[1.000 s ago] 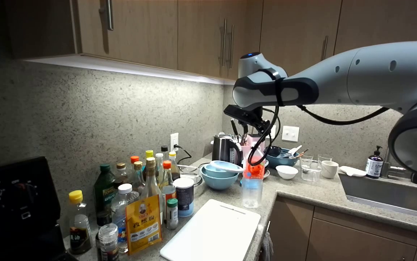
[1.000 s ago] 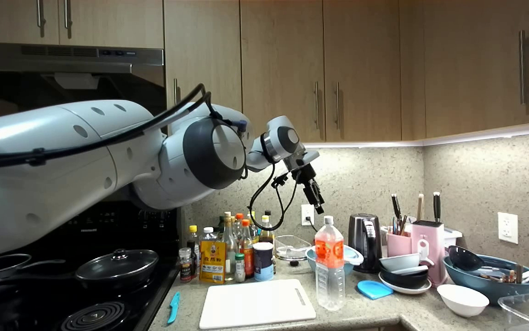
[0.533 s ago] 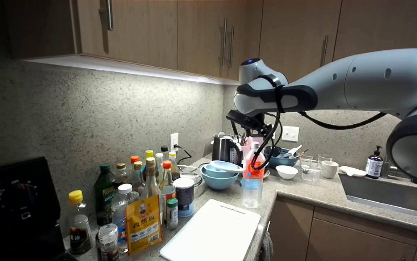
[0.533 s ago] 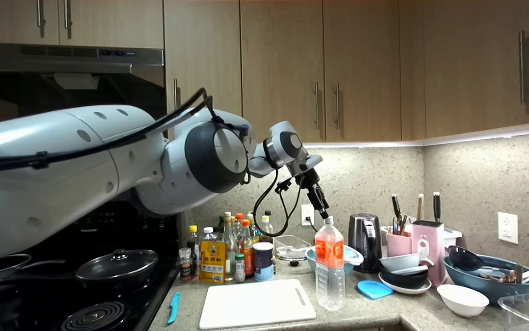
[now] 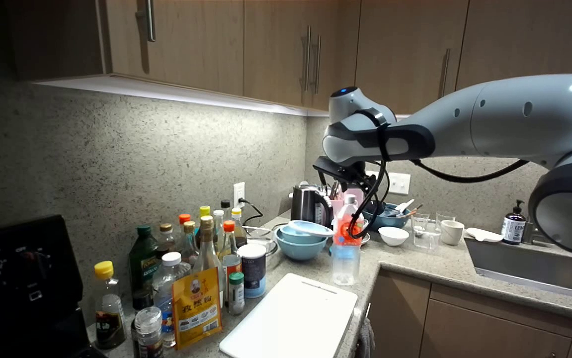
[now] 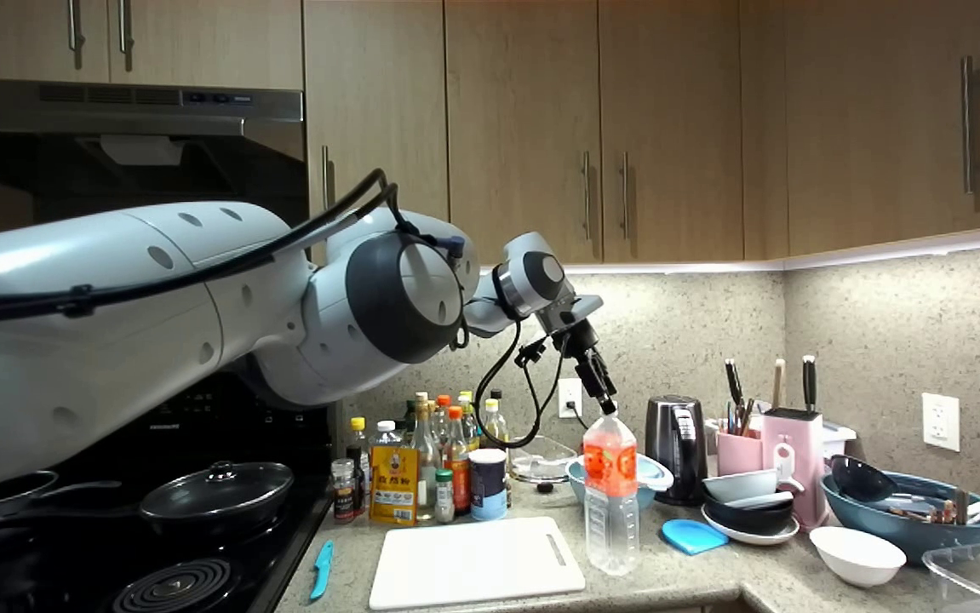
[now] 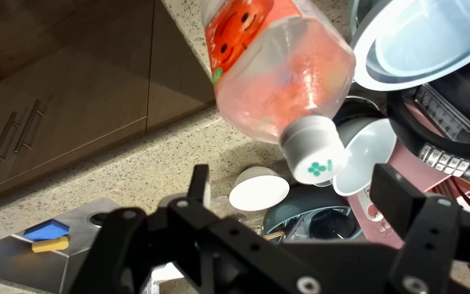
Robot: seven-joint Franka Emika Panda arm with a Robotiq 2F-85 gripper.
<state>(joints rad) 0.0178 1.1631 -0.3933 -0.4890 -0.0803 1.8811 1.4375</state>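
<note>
A clear plastic bottle with an orange-red label and a white cap stands upright on the counter in both exterior views (image 5: 346, 266) (image 6: 612, 532). My gripper (image 6: 607, 398) points down at its top, and the fingertips are close to the cap. In the wrist view my gripper (image 7: 295, 183) is open, with wide-apart black fingers and nothing between the pads. The bottle (image 7: 286, 77) fills the upper middle, its white cap (image 7: 314, 153) facing the camera just beyond the fingertips. I cannot tell whether a finger touches the cap.
A white cutting board (image 6: 477, 562) lies beside the bottle. Blue bowls (image 5: 300, 246), a kettle (image 6: 677, 451) and a pink knife block (image 6: 793, 464) stand behind it. Several sauce bottles (image 6: 426, 464) stand near the stove (image 6: 174, 545). A sink (image 5: 539, 263) lies on another side.
The arm and gripper have moved down toward the bottle's top, and slightly to the right in both exterior views. The bottle has not moved.
</note>
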